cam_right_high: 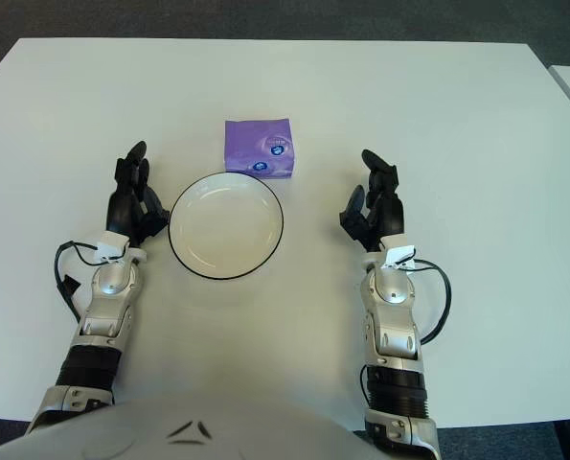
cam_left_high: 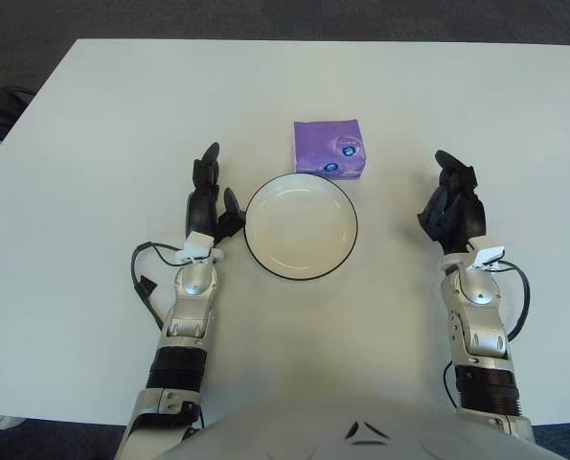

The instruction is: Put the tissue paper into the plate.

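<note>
In the left eye view I saw the tissue paper (cam_left_high: 330,149) just beyond the plate (cam_left_high: 301,226), left of my loosely open, empty right hand (cam_left_high: 449,205). In the right eye view, my open left hand (cam_right_high: 135,202) sat beside the plate; the pack's label was unreadable.

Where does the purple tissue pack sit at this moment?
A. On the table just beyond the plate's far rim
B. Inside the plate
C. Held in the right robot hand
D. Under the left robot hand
A: the purple tissue pack lies on the white table beyond the far rim of the empty plate, with neither robot hand touching it.
</note>
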Tool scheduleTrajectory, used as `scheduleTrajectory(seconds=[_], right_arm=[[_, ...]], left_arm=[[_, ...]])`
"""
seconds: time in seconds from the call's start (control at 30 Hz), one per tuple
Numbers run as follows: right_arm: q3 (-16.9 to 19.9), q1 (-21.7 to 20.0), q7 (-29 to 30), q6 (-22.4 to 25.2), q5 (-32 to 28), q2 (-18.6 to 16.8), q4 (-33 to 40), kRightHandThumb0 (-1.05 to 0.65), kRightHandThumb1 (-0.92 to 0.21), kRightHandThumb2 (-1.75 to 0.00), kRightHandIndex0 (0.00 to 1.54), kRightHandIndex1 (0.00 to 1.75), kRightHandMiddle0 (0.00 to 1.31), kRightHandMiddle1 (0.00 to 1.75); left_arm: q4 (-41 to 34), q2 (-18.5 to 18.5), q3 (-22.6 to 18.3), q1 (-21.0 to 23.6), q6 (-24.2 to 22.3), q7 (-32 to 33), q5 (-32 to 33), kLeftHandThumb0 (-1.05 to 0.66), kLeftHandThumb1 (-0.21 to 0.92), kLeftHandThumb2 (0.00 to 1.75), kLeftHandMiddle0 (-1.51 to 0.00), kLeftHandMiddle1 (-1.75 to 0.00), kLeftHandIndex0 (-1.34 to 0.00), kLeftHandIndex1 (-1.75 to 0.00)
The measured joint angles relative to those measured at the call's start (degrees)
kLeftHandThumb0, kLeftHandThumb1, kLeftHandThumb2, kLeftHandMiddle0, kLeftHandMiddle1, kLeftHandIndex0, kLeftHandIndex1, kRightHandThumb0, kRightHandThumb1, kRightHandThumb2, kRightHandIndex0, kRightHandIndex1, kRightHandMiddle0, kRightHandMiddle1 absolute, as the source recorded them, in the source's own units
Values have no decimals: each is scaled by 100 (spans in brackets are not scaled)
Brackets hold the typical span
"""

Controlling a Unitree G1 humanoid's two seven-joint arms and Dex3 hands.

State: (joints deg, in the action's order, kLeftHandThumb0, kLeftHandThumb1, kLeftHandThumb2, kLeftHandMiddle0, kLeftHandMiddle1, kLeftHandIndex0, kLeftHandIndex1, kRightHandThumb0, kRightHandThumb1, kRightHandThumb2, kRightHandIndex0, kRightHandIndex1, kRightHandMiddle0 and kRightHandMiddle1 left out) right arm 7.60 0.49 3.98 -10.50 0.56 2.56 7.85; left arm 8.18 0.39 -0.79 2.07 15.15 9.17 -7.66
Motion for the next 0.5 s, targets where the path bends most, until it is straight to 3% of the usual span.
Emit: scheduleTrajectory(seconds=[0.17,0.5], right_arm=[[115,-260,-39,-19,-24,89,229,-56,-92,-97,31,0,0,72],[290,-1352,296,-62,392,436,285,-53,-92,-94,32,1,0,76]], left_arm=[[42,-3,-4,23,43,0,13,-83,92,100,-19,0,0,-50],[176,-15,-33,140,94,0,22,-83,92,100,-19,0,0,-49]])
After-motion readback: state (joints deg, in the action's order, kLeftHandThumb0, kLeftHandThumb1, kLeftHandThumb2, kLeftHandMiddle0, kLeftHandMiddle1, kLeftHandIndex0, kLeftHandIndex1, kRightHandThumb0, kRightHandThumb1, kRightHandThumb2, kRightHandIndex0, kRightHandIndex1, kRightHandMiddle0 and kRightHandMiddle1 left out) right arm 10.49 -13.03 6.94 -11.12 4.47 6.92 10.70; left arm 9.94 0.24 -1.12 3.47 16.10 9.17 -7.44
